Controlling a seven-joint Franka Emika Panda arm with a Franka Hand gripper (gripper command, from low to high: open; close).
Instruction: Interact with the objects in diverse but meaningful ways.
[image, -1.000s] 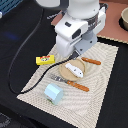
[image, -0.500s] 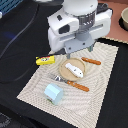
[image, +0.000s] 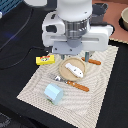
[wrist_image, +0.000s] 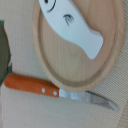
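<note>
Hanging over the far half of a pale woven mat (image: 100, 85), with the white bulky wrist upright and pointed straight down at the round wooden plate (image: 64, 73). Tool (image: 85, 56) mostly hidden behind the wrist housing, only two thin dark fingers (image: 90, 55) showing just above the plate's far rim; cannot tell how wide apart, and nothing seen held.

Resting flat on the plate, a white fish-shaped toy (image: 75, 70), smooth, with small dark markings, seen closer in the wrist view (wrist_image: 75, 25) lying with its head end over the rim (wrist_image: 42, 62). Just beside the plate's near edge, a fork with an orange handle (wrist_image: 32, 85) and dull grey tines (wrist_image: 95, 99), lying on the mat, not touching the plate. Another orange-handled piece (image: 93, 62) beyond the plate, partly under the arm.

Near the mat's near corner, a pale blue boxy carton (image: 53, 92), upright, well apart from the plate. At the mat's edge toward the exterior view's left, a yellow packet (image: 45, 60) with red marks, flat.

Open mat toward the exterior view's right, ribbed and cloth-like.
</note>
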